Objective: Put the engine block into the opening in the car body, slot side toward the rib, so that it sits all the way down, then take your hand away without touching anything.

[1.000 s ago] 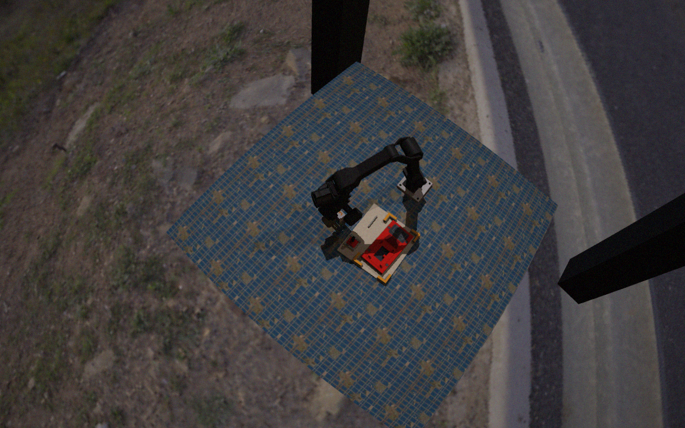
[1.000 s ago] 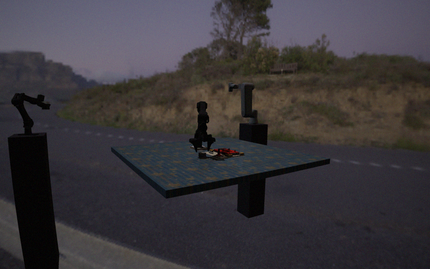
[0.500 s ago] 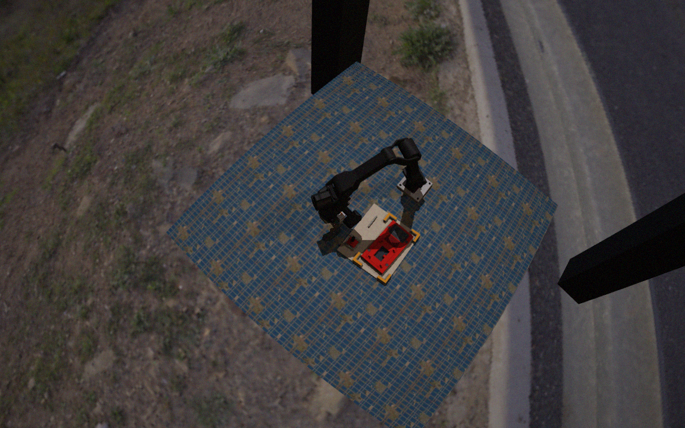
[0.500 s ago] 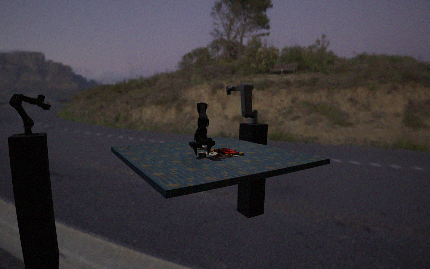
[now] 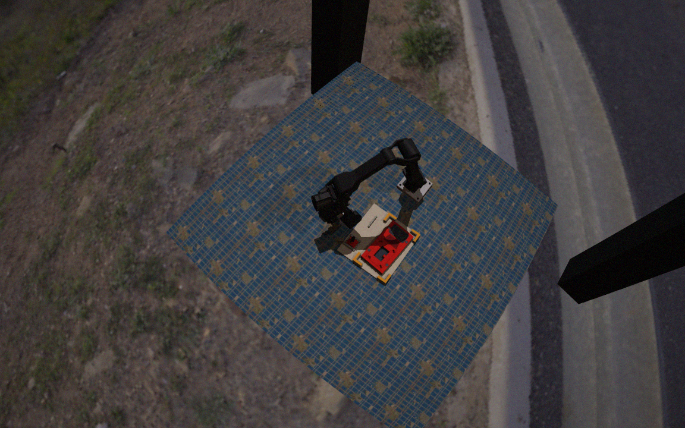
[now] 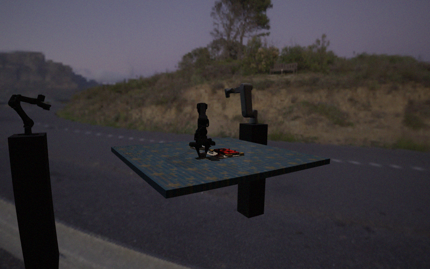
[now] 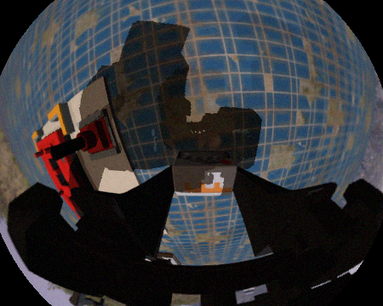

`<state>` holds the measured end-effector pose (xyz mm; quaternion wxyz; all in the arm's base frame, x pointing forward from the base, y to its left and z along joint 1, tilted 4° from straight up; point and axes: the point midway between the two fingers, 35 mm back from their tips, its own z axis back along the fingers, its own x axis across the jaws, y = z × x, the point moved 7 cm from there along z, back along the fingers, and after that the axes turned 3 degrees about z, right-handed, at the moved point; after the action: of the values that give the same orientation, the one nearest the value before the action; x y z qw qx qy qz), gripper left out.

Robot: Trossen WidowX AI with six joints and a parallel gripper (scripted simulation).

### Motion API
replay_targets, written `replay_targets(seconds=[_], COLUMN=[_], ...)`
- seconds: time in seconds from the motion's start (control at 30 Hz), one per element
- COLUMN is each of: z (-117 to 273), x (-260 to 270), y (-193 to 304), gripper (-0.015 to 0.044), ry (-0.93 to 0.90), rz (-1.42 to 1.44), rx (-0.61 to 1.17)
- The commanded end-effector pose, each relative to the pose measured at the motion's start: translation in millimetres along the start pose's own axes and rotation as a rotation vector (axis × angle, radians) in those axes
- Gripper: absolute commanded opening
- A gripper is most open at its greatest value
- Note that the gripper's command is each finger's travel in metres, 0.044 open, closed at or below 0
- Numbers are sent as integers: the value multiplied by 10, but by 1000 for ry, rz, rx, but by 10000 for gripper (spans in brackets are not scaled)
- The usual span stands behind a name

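Note:
The engine block [image 7: 204, 180] [image 6: 202, 155], a dark grey box with white and orange on one side, is at or near the patterned table top, beside the pale board [image 7: 117, 180] [image 5: 379, 213]. My gripper [image 7: 202, 168] [image 6: 202, 156] points down with a fingertip against each side of the block and is shut on it. The top view hides the block behind the gripper. The red car body [image 5: 386, 266] [image 7: 60, 170] [image 6: 227, 151] lies on the board, with a dark square opening in it. I cannot make out the rib or the block's slot.
A small red piece [image 5: 352, 241] [image 7: 94, 136] with a black post stands on the board's shaded end, between block and car body. Orange corner brackets [image 5: 415, 235] [image 7: 61, 116] surround the car body. My arm's base plate [image 5: 423, 190] is behind the board. Other arms stand on dark pillars [image 6: 33, 167] [image 6: 253, 133].

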<state>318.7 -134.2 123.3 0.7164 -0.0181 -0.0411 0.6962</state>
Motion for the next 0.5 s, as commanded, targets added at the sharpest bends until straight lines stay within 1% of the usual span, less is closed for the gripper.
replay_targets(seconds=[0.0, 0.17, 0.47], z=[-16, 118, 401], x=[-4, -15, -29], y=[1, -27, -64], gripper=[131, 0, 0], ry=[2, 2, 2], rz=[-6, -6, -6], rx=[6, 6, 6])
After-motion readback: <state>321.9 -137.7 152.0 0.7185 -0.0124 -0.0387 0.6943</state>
